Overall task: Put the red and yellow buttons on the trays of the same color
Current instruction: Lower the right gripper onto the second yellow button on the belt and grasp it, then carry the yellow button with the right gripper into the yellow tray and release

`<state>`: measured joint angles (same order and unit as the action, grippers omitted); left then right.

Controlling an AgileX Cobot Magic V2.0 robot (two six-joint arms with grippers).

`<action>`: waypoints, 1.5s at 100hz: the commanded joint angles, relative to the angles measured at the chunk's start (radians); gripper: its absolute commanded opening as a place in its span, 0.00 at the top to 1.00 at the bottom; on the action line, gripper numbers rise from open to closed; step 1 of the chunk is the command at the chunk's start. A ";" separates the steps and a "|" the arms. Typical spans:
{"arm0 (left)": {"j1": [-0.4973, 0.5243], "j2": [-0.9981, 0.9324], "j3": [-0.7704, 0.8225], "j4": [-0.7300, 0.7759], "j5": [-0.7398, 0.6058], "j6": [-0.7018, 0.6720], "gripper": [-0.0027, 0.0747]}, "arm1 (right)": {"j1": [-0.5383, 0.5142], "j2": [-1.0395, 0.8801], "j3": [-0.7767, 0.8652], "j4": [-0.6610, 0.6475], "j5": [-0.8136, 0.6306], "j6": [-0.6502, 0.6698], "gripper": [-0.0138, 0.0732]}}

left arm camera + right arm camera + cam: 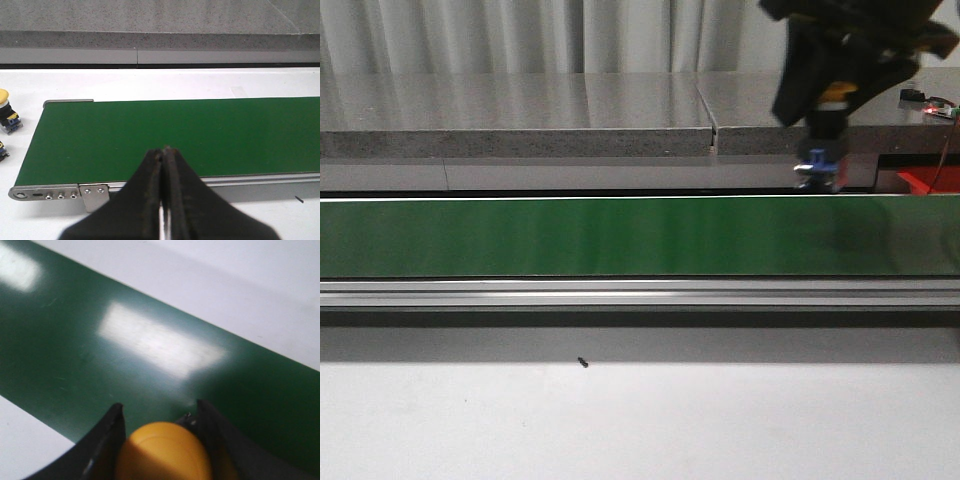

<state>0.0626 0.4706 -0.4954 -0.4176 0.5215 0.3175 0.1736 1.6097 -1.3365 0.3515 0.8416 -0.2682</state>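
— Right gripper (160, 440): what is held?
— A round yellow plastic button (165, 452) is clamped between its black fingers (107, 440), above the glossy green conveyor belt (100, 365).
— Left gripper (164, 165)?
— Closed on nothing, over the belt's end.

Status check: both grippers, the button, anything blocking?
Right gripper shut on yellow button, above green belt. Left gripper shut, empty. Another yellow button beside belt end. No obstruction visible.
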 commanded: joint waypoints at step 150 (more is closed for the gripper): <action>-0.006 0.003 -0.029 -0.024 -0.063 -0.005 0.99 | -0.867 0.066 0.214 0.122 -0.417 0.006 0.59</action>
<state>0.0626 0.4706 -0.4954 -0.4176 0.5215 0.3175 -0.6913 1.7113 -1.1007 0.4469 0.4851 -0.2530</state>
